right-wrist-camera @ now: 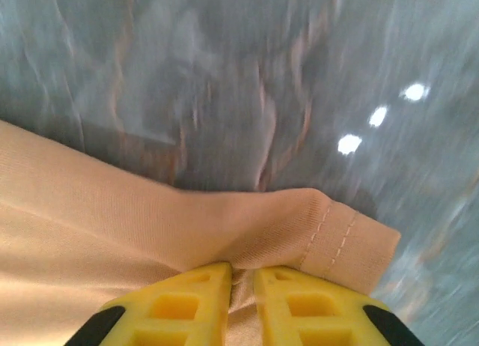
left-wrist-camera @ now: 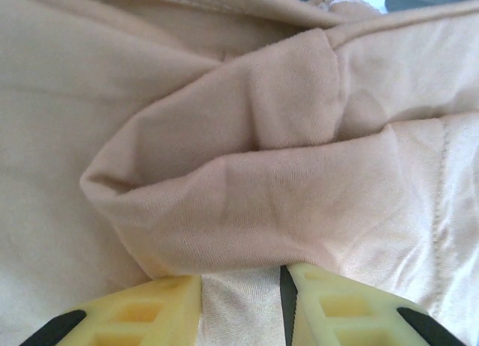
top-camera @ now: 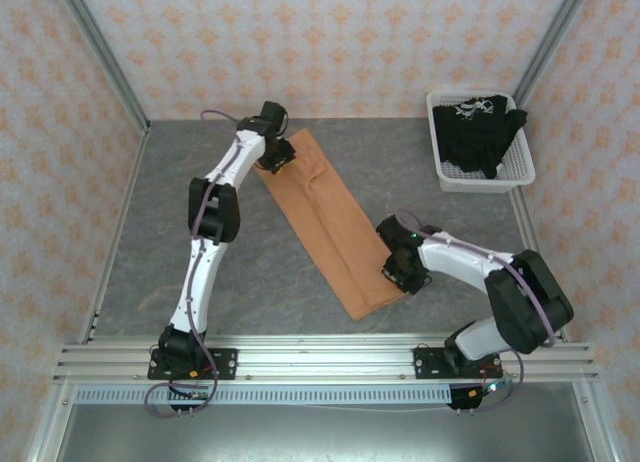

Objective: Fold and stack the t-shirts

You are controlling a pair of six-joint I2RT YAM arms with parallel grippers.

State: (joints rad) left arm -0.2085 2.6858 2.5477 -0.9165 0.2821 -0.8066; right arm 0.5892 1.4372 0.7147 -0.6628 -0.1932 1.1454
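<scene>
The orange t-shirt [top-camera: 325,217] lies folded into a long narrow strip, running diagonally from the far middle of the table to the near right; its print is hidden. At the strip's far end, my left gripper [top-camera: 277,157] is part open at a bunched fold of the orange cloth [left-wrist-camera: 247,136], which sits just beyond the yellow fingers [left-wrist-camera: 157,308] of the left gripper [left-wrist-camera: 245,275]. At the near right end, my right gripper [top-camera: 400,272] [right-wrist-camera: 241,269] is letting go of the orange t-shirt [right-wrist-camera: 112,211] at its stitched hem. The black t-shirt [top-camera: 482,130] with white print lies crumpled.
A white mesh basket [top-camera: 480,182] at the far right corner holds the black shirt. The grey marbled tabletop [top-camera: 177,179] is bounded by patterned walls on three sides and a metal rail at the near edge.
</scene>
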